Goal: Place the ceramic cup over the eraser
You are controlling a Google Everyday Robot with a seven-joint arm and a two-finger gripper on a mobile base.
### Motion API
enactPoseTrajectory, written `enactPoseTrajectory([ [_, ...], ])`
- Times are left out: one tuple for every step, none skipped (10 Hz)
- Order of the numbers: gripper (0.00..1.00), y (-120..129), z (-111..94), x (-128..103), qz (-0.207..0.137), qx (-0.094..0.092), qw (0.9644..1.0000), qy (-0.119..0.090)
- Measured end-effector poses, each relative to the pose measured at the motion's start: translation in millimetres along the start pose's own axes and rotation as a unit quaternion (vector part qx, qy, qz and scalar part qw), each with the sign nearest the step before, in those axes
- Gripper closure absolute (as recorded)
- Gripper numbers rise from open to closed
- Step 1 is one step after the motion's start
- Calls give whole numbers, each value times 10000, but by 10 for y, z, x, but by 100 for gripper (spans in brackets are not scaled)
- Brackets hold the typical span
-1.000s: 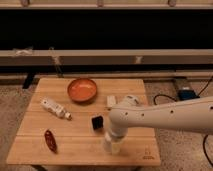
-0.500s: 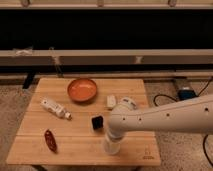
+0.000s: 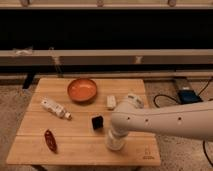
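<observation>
We see the gripper (image 3: 115,137) over the wooden table (image 3: 75,150), close to its front edge at 6 o'clock, with only a narrow strip of board left below it. To the gripper's 9 o'clock the board lies open as far as a dark red oblong thing (image 3: 50,140) near the front left corner. The white arm (image 3: 165,120) comes in from 3 o'clock and covers the table's right side.

The eraser (image 3: 97,122) stands alone on the board, near the gripper but apart from it, between its 10 and 11 o'clock. The ceramic cup (image 3: 114,145) seems to be the pale stub under the arm's end, upright. We cannot tell where cup ends and gripper begins, but the claw is shut.

The arm is cut off at the right border, and the table's legs fall below the picture. We cannot tell what the red thing is.

The orange bowl (image 3: 82,90) sits toward the back edge at 12 o'clock, its inside plain orange. A white bottle (image 3: 55,108) lies on its side at the table's 9 o'clock, and a pale block (image 3: 111,102) rests just beside the arm.
</observation>
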Motion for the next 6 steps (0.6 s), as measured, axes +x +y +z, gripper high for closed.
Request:
enactPoseTrajectory([
  [100,-35,-198,1,-79,68,9999,13],
  [100,-81,-419,-4,-183,144,9997,25],
  [100,-131,-624,-17,-282,199,9994,12],
  [100,-218,-789,-34,-416,256,9988,-2],
  [100,-356,-934,-88,-566,288,9979,-85],
  [100,-456,-987,-124,-642,293,9974,-138],
])
